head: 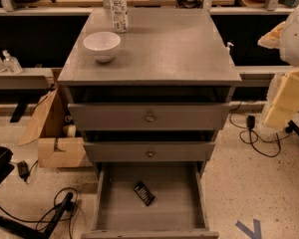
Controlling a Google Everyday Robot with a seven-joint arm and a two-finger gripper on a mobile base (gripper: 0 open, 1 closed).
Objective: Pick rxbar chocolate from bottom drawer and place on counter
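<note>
Currently, camera view: the bottom drawer (174,205) of the grey cabinet is pulled fully out. The rxbar chocolate (144,193) lies flat on the drawer floor, near the middle, turned diagonally and touching no wall. The two upper drawer fronts (189,116) are closed, each with a round knob. On the bench (169,49), the cabinet's flat grey top, a white bowl (102,45) stands at the left and a clear bottle (118,7) stands upright just behind it, near the back edge. The tool (289,91) shows as pale cream and white shapes at the right edge, beside the cabinet and well apart from the bar; its state: cannot tell. A cardboard box (60,151) sits on the floor left of the cabinet.
</note>
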